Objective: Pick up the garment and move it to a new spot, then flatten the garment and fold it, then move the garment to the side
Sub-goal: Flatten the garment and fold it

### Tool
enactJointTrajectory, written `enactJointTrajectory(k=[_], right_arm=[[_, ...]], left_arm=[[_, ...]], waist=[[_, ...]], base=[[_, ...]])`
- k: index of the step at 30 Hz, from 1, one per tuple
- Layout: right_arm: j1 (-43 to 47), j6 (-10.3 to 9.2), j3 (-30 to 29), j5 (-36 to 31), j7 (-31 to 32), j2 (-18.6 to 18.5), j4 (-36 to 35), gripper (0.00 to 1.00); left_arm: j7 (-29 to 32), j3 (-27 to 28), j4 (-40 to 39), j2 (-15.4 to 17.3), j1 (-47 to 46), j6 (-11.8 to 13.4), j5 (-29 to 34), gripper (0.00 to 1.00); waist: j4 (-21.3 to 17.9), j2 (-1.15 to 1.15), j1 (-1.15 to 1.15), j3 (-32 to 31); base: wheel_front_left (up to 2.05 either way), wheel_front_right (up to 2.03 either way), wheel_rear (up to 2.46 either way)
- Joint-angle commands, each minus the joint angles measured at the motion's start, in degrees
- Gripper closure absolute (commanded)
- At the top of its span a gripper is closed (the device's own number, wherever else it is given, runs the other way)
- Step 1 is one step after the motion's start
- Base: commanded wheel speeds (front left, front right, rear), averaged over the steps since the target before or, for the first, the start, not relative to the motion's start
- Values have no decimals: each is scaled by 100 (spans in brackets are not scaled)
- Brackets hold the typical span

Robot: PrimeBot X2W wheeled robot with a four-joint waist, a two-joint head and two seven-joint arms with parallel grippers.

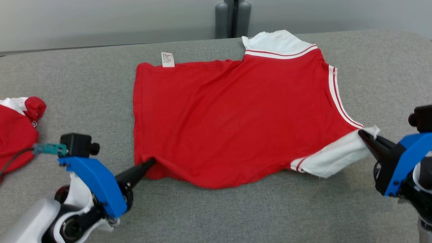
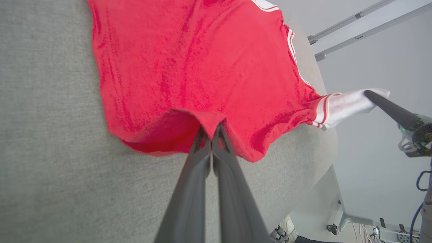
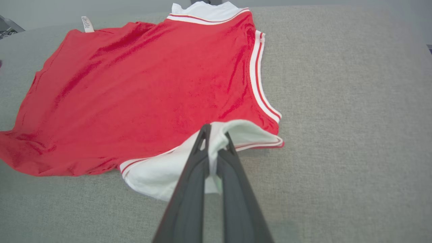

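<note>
The garment (image 1: 229, 118) is a red shirt with white sleeves and striped trim, spread across the grey table, its care label at the far left corner. My left gripper (image 1: 152, 161) is shut on the red hem at the near left, which it lifts into a small tent (image 2: 212, 126). My right gripper (image 1: 361, 133) is shut on the white sleeve at the near right; the cloth is pinched between the fingertips (image 3: 216, 135). In the left wrist view the right gripper (image 2: 368, 92) shows holding the sleeve's end.
A second red and white garment (image 1: 17, 131) lies bunched at the table's left edge. Two grey posts (image 1: 233, 18) stand behind the far edge. The grey cloth tabletop (image 1: 236, 216) runs bare along the near side and to the right of the shirt.
</note>
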Motion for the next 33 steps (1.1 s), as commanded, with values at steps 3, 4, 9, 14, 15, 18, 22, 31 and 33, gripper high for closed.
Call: enactJointTrajectory(k=[3,4,9,14,15,18,22,31,33], right_arm=[[-503,1,141,143,-121,-102,249,100],[-678,1,181,196,-176,-126,349,100],[-1298,1,365,362,-470,-253,884,100],[-1717,1,521,422,-970,-416,1341,100],[-1774,1,541,427,-1068,-444,1421,100],[-1946,1,611,411,-1379,-501,1644,100],[-2108,1,722,375,-1708,-586,1924,100],[-2333,1,943,547,-2264,-679,2267,0],[-2356,1,1000,612,-2444,-699,2286,0]], left_arm=[[199,254,150,-53,-422,137,-321,100],[207,340,212,-78,-533,179,-382,100],[105,513,561,-134,-896,217,-343,100],[-101,546,885,-270,-1142,128,-213,100],[-162,554,964,-313,-1197,118,-180,100],[-235,482,1192,-386,-1291,81,-63,100],[-185,303,1446,-374,-1283,80,124,100],[-375,252,1734,-560,-1266,-82,175,0],[-451,254,1783,-590,-1249,-109,210,0]], waist=[[-77,0,-1,132],[-99,0,-1,183],[-159,0,-1,453],[-123,0,-1,722],[-110,0,-1,772],[-94,0,-1,874],[-84,0,-1,927],[1,0,-1,890],[28,0,-1,841]], base=[[0,0,0],[0,0,0],[0,0,0],[0,0,0],[0,0,0],[0,0,0],[0,0,0],[0,0,0],[0,0,0]])
